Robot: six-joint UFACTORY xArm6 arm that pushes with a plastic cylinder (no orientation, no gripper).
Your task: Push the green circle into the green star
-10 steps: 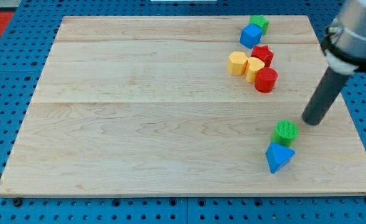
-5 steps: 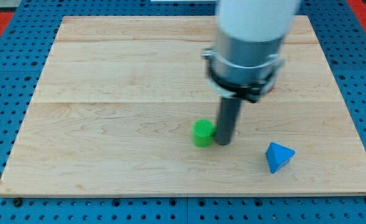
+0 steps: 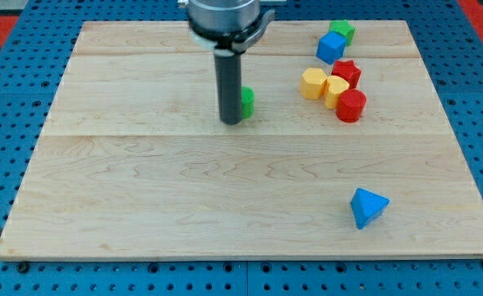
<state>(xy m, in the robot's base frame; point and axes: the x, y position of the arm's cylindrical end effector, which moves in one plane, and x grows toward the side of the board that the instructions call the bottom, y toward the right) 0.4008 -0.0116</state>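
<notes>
The tabletop (image 3: 143, 205) is mostly bare around the green circle (image 3: 246, 101), which has travelled from low on the view's right, beside the blue triangle (image 3: 367, 206), up to the middle. My tip (image 3: 230, 121) touches the circle's left side; there are no jaws, only the rod. That puts the push line roughly toward the green star (image 3: 342, 31), up and right of the circle. The yellow blocks (image 3: 324, 85) and red blocks (image 3: 349, 90) crowd that route; open room lies below them.
</notes>
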